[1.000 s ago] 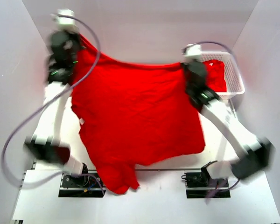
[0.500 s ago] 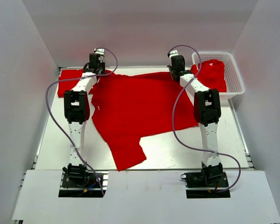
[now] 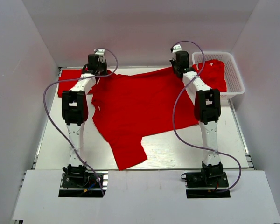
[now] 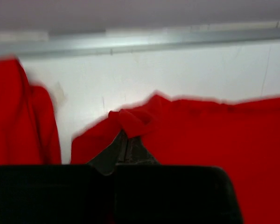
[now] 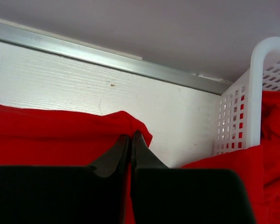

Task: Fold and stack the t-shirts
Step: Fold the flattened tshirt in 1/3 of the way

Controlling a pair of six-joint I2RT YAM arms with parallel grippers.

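Held up off the desk (image 3: 163, 149) at its far corners, the spread t-shirt (image 3: 135, 105) reaches from the far edge toward the arm bases, with one sleeve pointing to the near side. The left tool (image 4: 127, 135) is closed on its far left corner, and the right tool (image 5: 130, 136) is closed on its far right corner; each pinches a small fold of cloth. A second t-shirt (image 3: 67, 84) lies at the far left. A third t-shirt (image 3: 214, 74) sits in the white basket (image 3: 213, 53).
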